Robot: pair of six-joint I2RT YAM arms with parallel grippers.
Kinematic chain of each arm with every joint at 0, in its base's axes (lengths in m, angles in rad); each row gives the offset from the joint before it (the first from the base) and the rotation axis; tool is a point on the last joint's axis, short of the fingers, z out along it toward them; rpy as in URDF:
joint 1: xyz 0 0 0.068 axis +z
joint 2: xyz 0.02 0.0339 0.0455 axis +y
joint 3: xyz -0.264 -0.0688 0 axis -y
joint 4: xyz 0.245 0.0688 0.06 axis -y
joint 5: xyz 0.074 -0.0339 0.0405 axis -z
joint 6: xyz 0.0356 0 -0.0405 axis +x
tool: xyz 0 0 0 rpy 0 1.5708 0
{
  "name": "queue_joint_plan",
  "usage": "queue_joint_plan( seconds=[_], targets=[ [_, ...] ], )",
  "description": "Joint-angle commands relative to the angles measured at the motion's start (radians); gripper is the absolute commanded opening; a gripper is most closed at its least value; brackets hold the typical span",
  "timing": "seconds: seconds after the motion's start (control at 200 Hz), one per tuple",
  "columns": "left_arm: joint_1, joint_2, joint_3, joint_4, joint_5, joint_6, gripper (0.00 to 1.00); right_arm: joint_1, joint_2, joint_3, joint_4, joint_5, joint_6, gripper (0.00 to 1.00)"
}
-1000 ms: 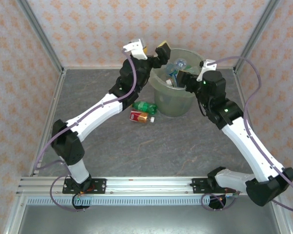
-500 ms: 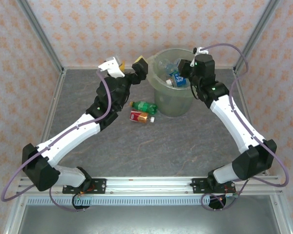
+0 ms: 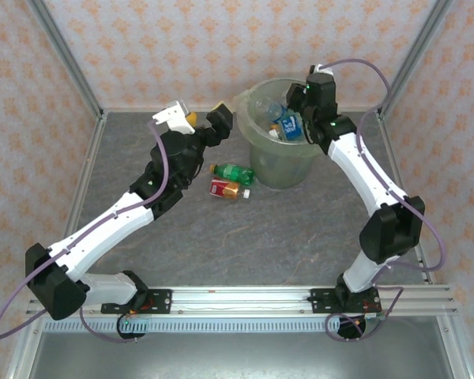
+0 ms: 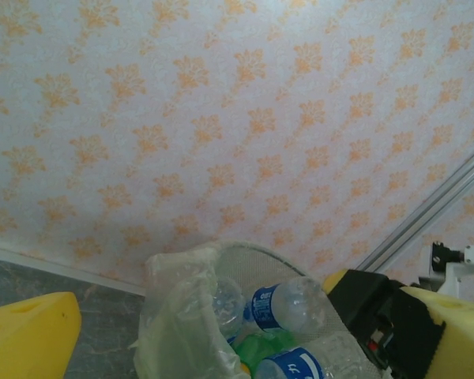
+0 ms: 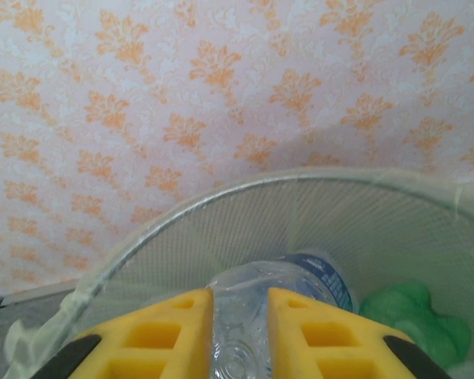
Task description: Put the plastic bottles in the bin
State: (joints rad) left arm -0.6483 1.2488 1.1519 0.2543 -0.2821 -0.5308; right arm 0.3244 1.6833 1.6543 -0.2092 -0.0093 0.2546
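The right claw (image 5: 241,316) is drawn narrow, and a clear bottle (image 5: 300,278) shows in the slit between its fingers. I cannot tell whether it is pinched or simply lies beyond them on the heap. This claw hangs over the mouth of the bin (image 3: 280,167), toward 1 o'clock. If it does hold the bottle and swings off, the bottle goes back out over the rim.

The left claw (image 3: 199,120) stands wide and empty, just outside the rim at 9 o'clock. It is close to the liner bag (image 4: 178,316), and a finger that snags the fold could drag or tip the bin, which looks light.

The heap seems to sit high, so another bottle dropped on it might bounce out.

At 7 o'clock of the bin, on the counter (image 3: 300,229), the green bottle (image 3: 233,172) and the red-labelled bottle (image 3: 225,189) lie close together. Closing on one may shove the other. Both are rounded, so either could squirt free and roll under the bin's flank, where the claw would crowd the wall.
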Motion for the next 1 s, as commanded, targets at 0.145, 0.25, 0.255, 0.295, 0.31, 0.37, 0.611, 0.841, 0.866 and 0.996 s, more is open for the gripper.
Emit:
queue_joint_plan(
  seconds=[0.145, 0.25, 0.255, 0.295, 0.31, 0.37, 0.611, 0.841, 0.866, 0.996],
  targets=[
    [-0.006, -0.057, -0.019, -0.068, -0.040, -0.017, 0.99, -0.039, 0.091, 0.100, -0.070, 0.045, 0.011, 0.27],
    [-0.006, -0.060, -0.017, -0.077, -0.042, -0.015, 0.99, -0.039, 0.129, 0.131, -0.079, 0.027, 0.006, 0.28],
    [-0.007, -0.060, -0.016, -0.077, -0.042, -0.015, 0.99, -0.038, 0.132, 0.133, -0.079, 0.025, 0.006, 0.29],
    [-0.006, -0.060, -0.017, -0.080, -0.047, -0.014, 0.99, -0.039, 0.146, 0.146, -0.085, 0.016, 0.000, 0.29],
    [-0.007, -0.060, -0.016, -0.082, -0.049, -0.011, 0.99, -0.039, 0.154, 0.153, -0.089, 0.014, 0.000, 0.30],
    [-0.006, -0.061, -0.015, -0.087, -0.053, -0.009, 0.99, -0.039, 0.178, 0.184, -0.118, 0.007, 0.004, 0.30],
    [-0.006, -0.060, -0.016, -0.128, -0.071, -0.011, 0.99, -0.039, 0.115, 0.175, -0.110, -0.007, -0.007, 0.36],
    [-0.007, -0.072, -0.038, -0.162, -0.088, -0.020, 0.99, -0.039, -0.025, 0.092, -0.077, -0.023, -0.017, 0.48],
    [-0.007, -0.077, -0.044, -0.161, -0.089, -0.020, 0.99, -0.039, -0.041, 0.075, -0.067, -0.022, -0.018, 0.49],
    [-0.007, -0.095, -0.070, -0.188, -0.103, -0.030, 0.99, -0.040, -0.135, -0.008, -0.036, -0.041, -0.027, 0.64]
  ],
)
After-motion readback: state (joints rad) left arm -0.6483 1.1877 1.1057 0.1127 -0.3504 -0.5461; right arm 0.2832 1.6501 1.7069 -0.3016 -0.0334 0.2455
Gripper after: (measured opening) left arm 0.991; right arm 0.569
